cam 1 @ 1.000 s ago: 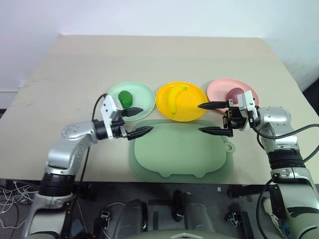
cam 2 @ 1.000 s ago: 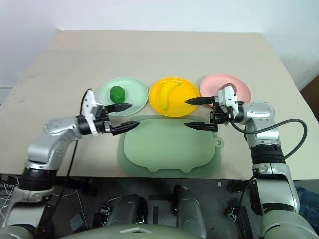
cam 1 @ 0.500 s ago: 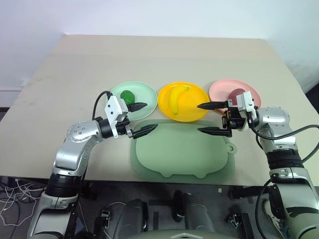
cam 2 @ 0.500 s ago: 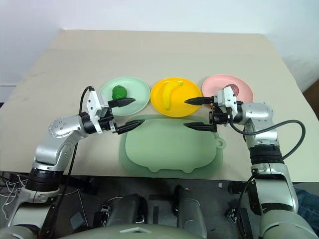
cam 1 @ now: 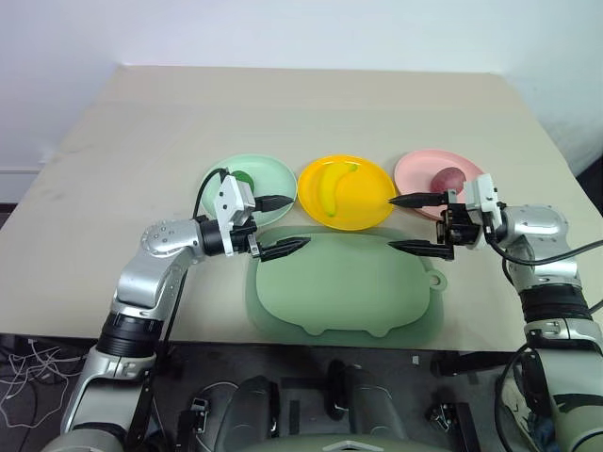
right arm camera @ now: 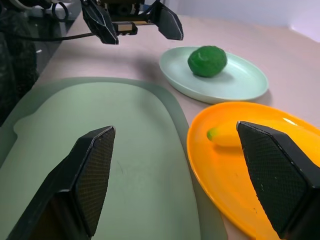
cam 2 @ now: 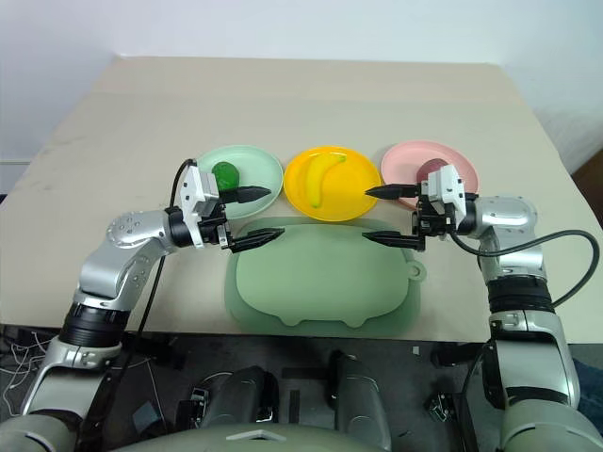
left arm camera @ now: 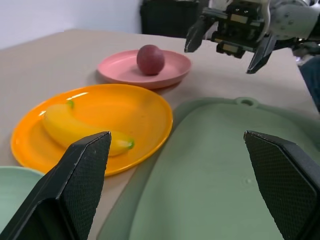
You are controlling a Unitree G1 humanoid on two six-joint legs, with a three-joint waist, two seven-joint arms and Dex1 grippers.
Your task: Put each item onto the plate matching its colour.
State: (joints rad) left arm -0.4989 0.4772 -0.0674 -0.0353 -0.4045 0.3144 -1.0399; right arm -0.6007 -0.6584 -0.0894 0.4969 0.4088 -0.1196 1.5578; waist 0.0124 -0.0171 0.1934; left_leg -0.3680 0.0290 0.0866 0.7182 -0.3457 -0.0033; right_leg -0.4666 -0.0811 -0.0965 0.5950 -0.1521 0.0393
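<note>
Left of centre in the head view, the green lump (cam 2: 223, 171) lies on the mint plate (cam 2: 259, 167); the left tool (cam 2: 247, 217) hangs just below that plate with its jaws wide and nothing between them. At centre, the banana (cam 2: 319, 177) lies on the yellow plate (cam 2: 350, 200). Right of centre, the red fruit (cam 1: 448, 177) sits on the pink plate (cam 1: 419, 169), and the right tool (cam 2: 384, 214) stands wide and empty at that plate's lower left. The mat (cam 2: 320, 282) on the tabletop (cam 2: 301, 104) carries nothing. Every item appears matched, so the sorting looks finished.
</note>
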